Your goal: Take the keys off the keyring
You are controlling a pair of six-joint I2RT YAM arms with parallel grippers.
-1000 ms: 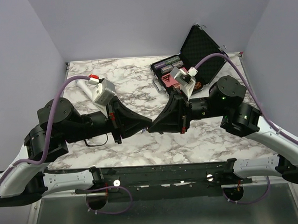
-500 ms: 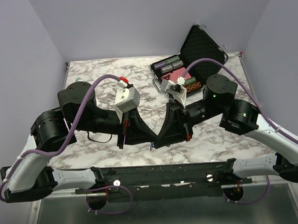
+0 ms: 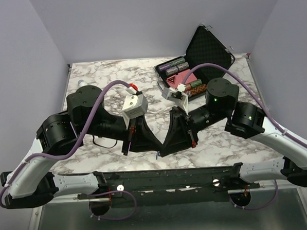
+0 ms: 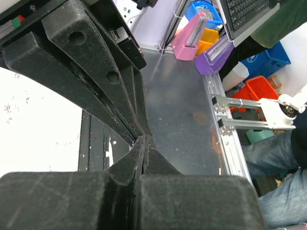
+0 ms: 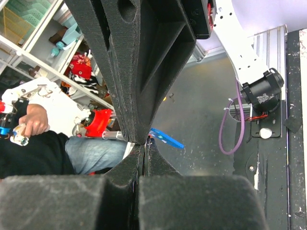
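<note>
My left gripper (image 3: 154, 147) and right gripper (image 3: 164, 149) meet tip to tip high above the marble table. Both are shut. In the right wrist view my right gripper (image 5: 146, 146) pinches something thin at its tips, and the keyring's bright-blue tag (image 5: 167, 138) sticks out to the right of that pinch. The left gripper's fingers (image 5: 139, 72) press in from the left. In the left wrist view my left gripper (image 4: 144, 140) touches the right fingers (image 4: 96, 81). A tiny blue bit (image 3: 156, 155) hangs under the tips. The keys are hidden in the pinch.
An open black case (image 3: 209, 47) stands at the back right with rows of poker chips and small items (image 3: 174, 67) inside it. The marble table (image 3: 115, 76) ends at a black front rail (image 3: 162, 177) well below the grippers. Purple cables arch over both arms.
Both grippers, still joined tip to tip, have moved toward the near edge of the table. Both wrists have turned.
</note>
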